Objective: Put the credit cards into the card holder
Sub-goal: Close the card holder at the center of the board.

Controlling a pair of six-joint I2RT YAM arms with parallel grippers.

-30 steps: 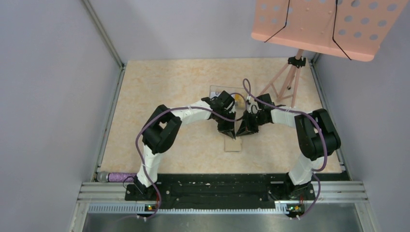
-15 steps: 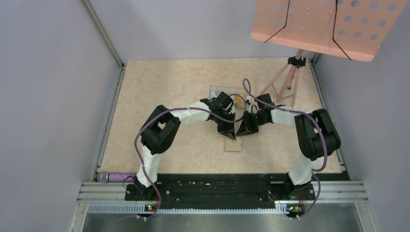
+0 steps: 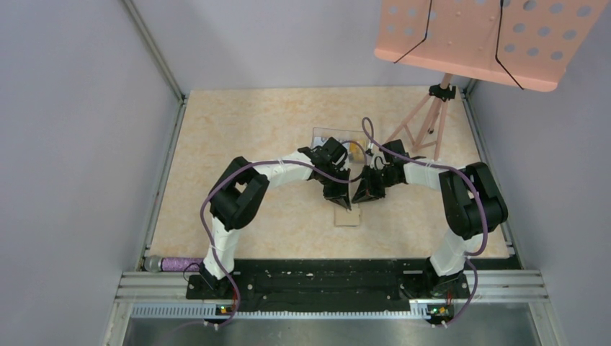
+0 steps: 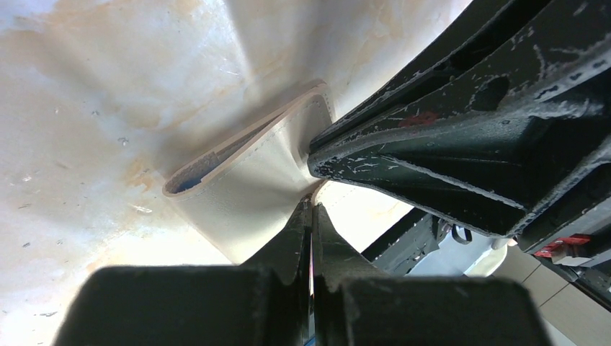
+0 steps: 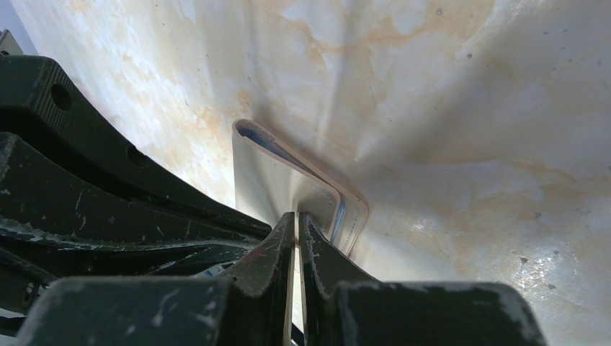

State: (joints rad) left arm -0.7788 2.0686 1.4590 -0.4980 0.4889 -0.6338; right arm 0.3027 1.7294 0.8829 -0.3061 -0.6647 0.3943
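Observation:
The tan card holder lies mid-table, its far end hidden under both grippers. In the left wrist view it stands partly open, with blue lining showing at the fold. My left gripper is shut on one flap edge. My right gripper is shut on the opposite flap of the card holder. In the top view the left gripper and the right gripper meet tip to tip. A yellow-orange card shows just beyond them. A silvery card is visible.
A clear flat tray lies behind the grippers. A pink perforated stand on a tripod rises at the back right. Grey walls enclose the table on three sides. A purple object lies at the near left edge.

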